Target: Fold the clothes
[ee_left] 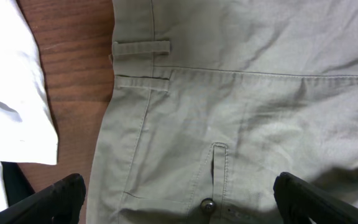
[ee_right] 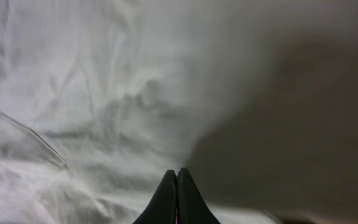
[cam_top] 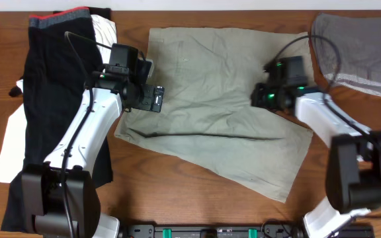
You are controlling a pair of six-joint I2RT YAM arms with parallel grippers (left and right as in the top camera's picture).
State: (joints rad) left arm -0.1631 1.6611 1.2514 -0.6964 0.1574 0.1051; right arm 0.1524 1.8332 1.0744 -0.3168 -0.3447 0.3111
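Observation:
The clothes, light khaki shorts (cam_top: 210, 99), lie spread flat across the middle of the table. My left gripper (cam_top: 152, 98) hovers open over their left edge. In the left wrist view it (ee_left: 182, 202) straddles a pocket with a dark button (ee_left: 208, 204), and belt loops show above on the shorts (ee_left: 260, 93). My right gripper (cam_top: 260, 98) is over the right part of the shorts. Its fingertips are pressed together (ee_right: 177, 171) just above the wrinkled cloth (ee_right: 104, 93). I see no fabric between them.
A black garment with a red-edged waistband (cam_top: 51, 79) lies at the left, over a white garment (cam_top: 12, 145). A grey folded cloth (cam_top: 359, 49) sits at the back right. Bare wooden table (ee_left: 79, 93) shows between the shorts and the white cloth (ee_left: 11, 93).

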